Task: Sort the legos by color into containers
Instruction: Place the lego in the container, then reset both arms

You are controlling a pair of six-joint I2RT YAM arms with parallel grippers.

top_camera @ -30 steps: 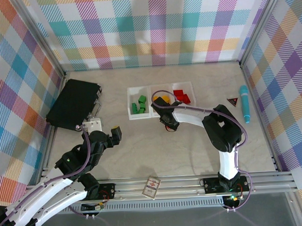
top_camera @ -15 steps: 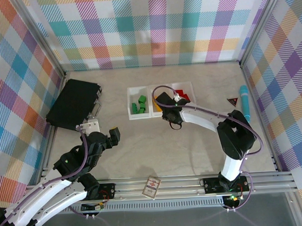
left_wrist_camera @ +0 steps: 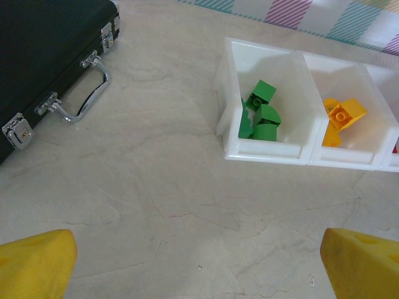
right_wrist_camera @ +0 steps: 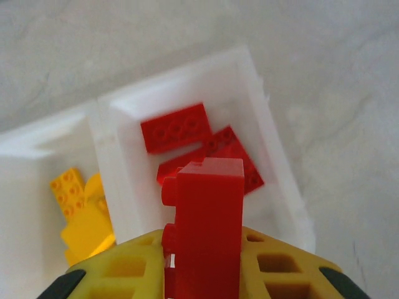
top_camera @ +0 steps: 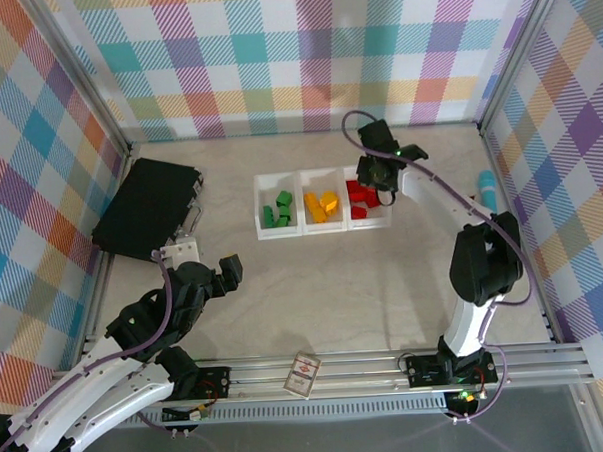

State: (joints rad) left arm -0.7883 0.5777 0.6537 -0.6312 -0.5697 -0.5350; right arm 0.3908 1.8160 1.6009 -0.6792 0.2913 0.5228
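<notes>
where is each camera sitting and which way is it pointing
Top external: fixed above and behind the arm bases, looking down on the table; the left arm and right arm show.
Left wrist: on the left arm, low, facing forward across the table to the containers and black case; its open left fingers sit in the bottom corners.
Right wrist: on the right arm, looking down into the right-hand container; its right fingers hold a red lego.
Shared: both wrist views catch the yellow legos.

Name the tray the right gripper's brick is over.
The right-end tray, with red bricks inside; the right gripper holds a red brick above it. The left tray has green, the middle tray yellow.
</notes>
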